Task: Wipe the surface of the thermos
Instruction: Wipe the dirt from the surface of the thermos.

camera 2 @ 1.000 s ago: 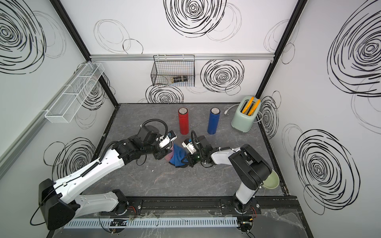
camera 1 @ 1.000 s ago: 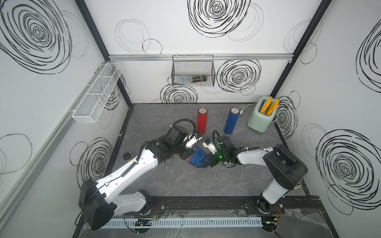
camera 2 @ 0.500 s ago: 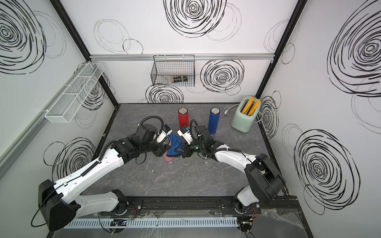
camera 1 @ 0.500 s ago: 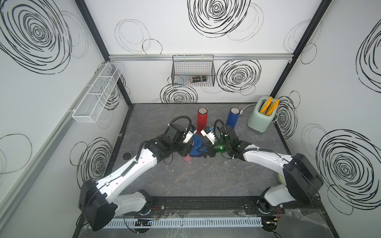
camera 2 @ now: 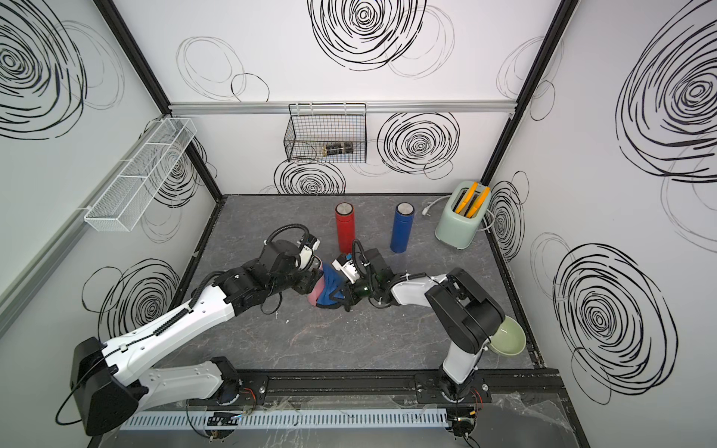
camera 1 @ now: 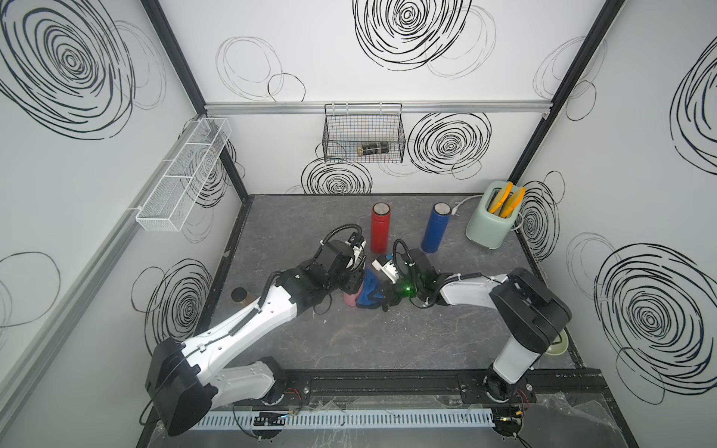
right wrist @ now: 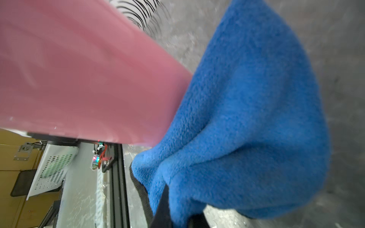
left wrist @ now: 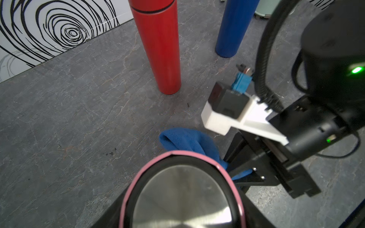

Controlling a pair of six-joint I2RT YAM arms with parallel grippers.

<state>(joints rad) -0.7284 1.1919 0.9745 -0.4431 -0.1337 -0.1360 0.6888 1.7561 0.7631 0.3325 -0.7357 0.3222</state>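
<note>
A pink thermos [camera 1: 348, 301] [camera 2: 312, 296] with a steel lid [left wrist: 181, 199] is tilted in mid-table, and my left gripper [camera 1: 350, 282] [left wrist: 181, 219] is shut around its upper body. My right gripper [camera 1: 383, 299] [camera 2: 348, 298] [right wrist: 175, 217] is shut on a blue cloth [camera 1: 368, 291] [camera 2: 331, 285] [left wrist: 187, 139]. The cloth is pressed against the thermos's side, as the right wrist view shows, with the blue cloth [right wrist: 246, 118] lying against the pink wall [right wrist: 79, 79]. The cloth hides the right fingertips.
A red thermos [camera 1: 379, 229] and a blue thermos [camera 1: 436, 229] stand just behind the grippers. A mint toaster [camera 1: 490, 223] sits at the back right, a green bowl [camera 2: 506, 337] by the right arm's base, and a small brown jar [camera 1: 238, 294] at the left edge.
My right gripper carried the cloth up along the thermos toward the back, then came back down toward the front. The left gripper kept its hold and shifted only slightly.
</note>
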